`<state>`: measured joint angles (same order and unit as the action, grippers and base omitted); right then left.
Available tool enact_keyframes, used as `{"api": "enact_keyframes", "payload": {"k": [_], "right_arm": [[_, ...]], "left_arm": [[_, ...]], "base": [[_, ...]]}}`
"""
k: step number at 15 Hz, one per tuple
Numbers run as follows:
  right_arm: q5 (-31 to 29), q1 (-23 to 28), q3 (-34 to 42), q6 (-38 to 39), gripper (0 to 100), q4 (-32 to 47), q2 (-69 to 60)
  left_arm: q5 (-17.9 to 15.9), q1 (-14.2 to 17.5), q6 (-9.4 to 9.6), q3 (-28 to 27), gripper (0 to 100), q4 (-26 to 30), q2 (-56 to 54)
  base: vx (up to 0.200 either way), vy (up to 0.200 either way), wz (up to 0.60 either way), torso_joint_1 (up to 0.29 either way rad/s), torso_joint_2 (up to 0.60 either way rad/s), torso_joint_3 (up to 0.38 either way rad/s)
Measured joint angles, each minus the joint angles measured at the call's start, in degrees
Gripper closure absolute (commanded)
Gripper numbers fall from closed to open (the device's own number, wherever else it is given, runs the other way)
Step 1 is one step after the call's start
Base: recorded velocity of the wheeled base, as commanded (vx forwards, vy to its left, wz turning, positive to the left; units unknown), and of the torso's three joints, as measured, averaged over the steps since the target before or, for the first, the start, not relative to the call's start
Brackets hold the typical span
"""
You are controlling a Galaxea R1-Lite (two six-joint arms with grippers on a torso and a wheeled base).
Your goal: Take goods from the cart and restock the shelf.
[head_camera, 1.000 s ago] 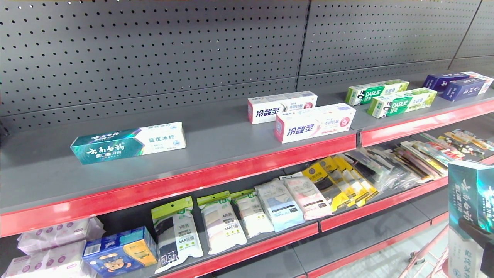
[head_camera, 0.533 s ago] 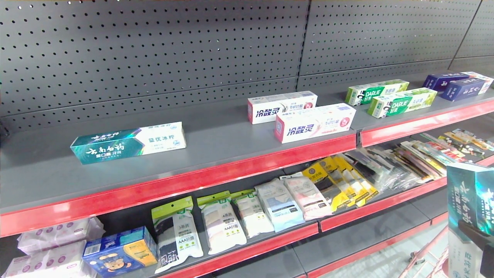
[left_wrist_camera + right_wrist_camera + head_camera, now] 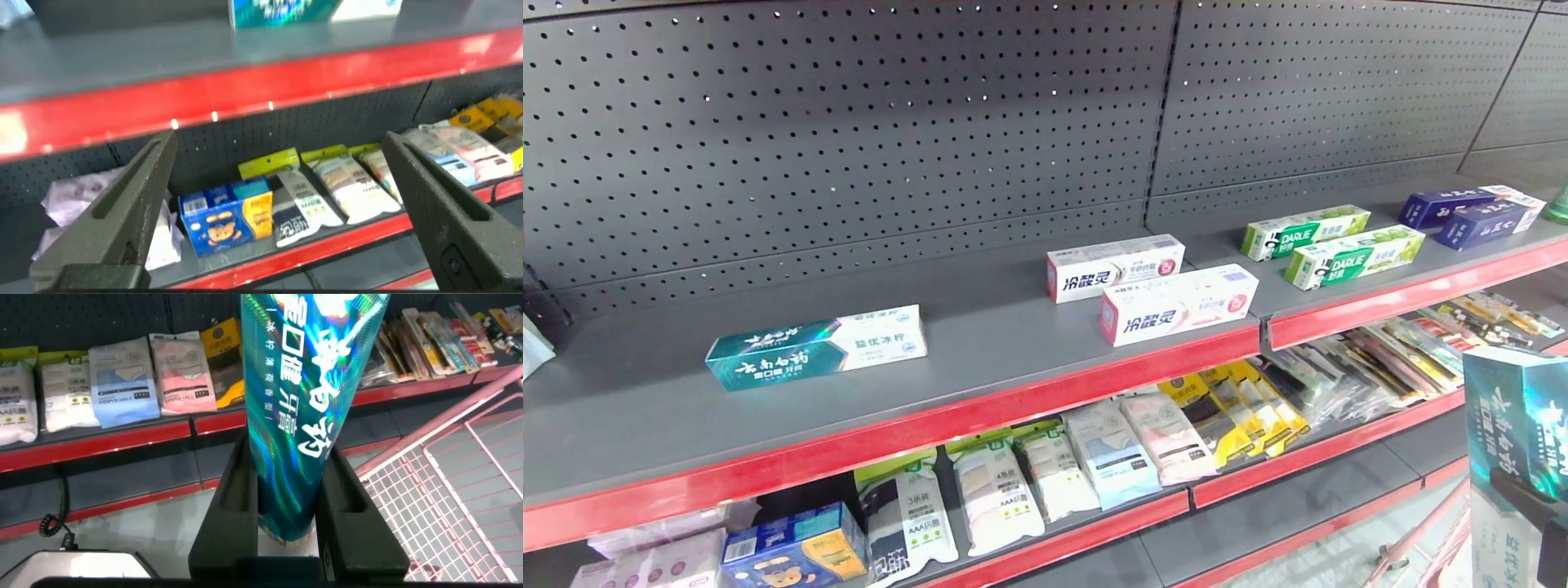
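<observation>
1. A teal box (image 3: 315, 400) of toothpaste stands upright. Its middle is pinched between the two black fingers (image 3: 239, 486) of the right gripper (image 3: 290, 502). One finger presses on each side, and about half of the box rises above them.
2. In the head view the box (image 3: 1515, 425) is at the far right, in front of the shelving, lower than the top shelf (image 3: 980, 302) and well apart from it.
3. A pink wire cart (image 3: 458, 465) stands beside and below the held box.
4. The left gripper (image 3: 278, 204) has its fingers (image 3: 122, 212) spread wide with nothing between them. It faces the lower shelf (image 3: 270, 253), under the red front lip of the top shelf.
5. On the grey top shelf, a matching box (image 3: 817, 347) lies flat on the left side.
6. Toward the middle lie two white boxes (image 3: 1176, 304), one behind the other and close together.
7. Farther right lie two green boxes (image 3: 1354, 256), then two blue boxes (image 3: 1486, 222) near the far end.
8. The lower shelf holds a row of bagged goods (image 3: 992, 498) and a blue carton (image 3: 796, 551) at the left.
9. A grey pegboard (image 3: 849, 122) forms the wall behind the top shelf.
</observation>
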<state>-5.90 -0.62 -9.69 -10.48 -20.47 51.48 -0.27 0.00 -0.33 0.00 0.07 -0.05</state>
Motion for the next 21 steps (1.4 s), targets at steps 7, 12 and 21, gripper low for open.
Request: {"api": "enact_keyframes", "payload": {"k": [7,12,21], "right_arm": [[0.0,0.0,0.4,-0.6,100,0.0,0.0],[0.0,0.0,0.5,-1.0,100,0.0,-0.1],[-0.1,0.2,0.9,-3.0,100,0.0,-0.9]], "left_arm": [[0.0,0.0,0.01,0.0,0,0.0,0.0],[0.0,0.0,0.0,0.0,0,0.0,0.0],[0.0,0.0,0.0,0.0,0,0.0,0.0]], "base": [[0.0,0.0,0.0,0.145,-0.31,-0.171],[0.0,0.0,0.0,0.0,0.0,0.0],[0.0,0.0,0.13,0.0,0.0,0.001]]}}
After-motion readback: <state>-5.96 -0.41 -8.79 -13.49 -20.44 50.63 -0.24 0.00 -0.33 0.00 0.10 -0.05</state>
